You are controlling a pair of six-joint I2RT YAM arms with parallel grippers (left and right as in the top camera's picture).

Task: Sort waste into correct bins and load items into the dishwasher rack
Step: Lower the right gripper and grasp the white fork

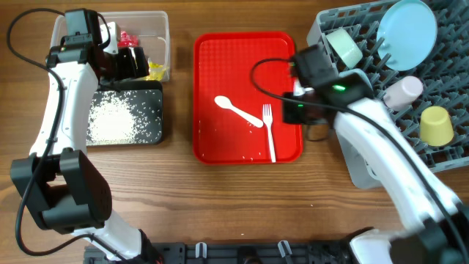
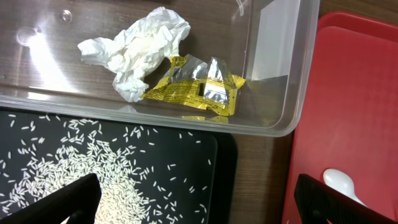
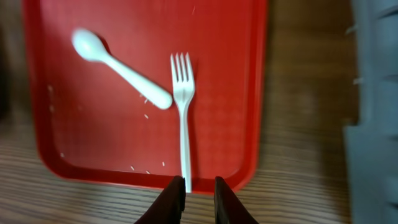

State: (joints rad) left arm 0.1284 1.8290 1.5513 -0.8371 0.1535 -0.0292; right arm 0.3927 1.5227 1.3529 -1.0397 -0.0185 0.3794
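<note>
Red tray in the middle of the table held the last two loose pieces. The spoon lay near its centre and the fork lay toward four o'clock, tines pointing to twelve. The waste looked sorted to me: rice in the black tray, and a white wrapper and a yellow wrapper in the clear tub.

The rack, at three o'clock from the red tray, already carried the plate, the yellow cup and the pink cup. So I judged the step in hand to be the cutlery, with the fork first.

My right gripper hung above the fork's handle end, at six o'clock in its own camera. Its jaws were parted only by a narrow slit and gripped nothing. The handle tip lined up with that slit, but I could not tell whether anything touched.

The next move would call for a straight descent onto the thin handle, a pinch low against the tray floor, then a carry toward three o'clock. My left gripper stood fully spread over the black tray and the tub's near wall, empty.
</note>
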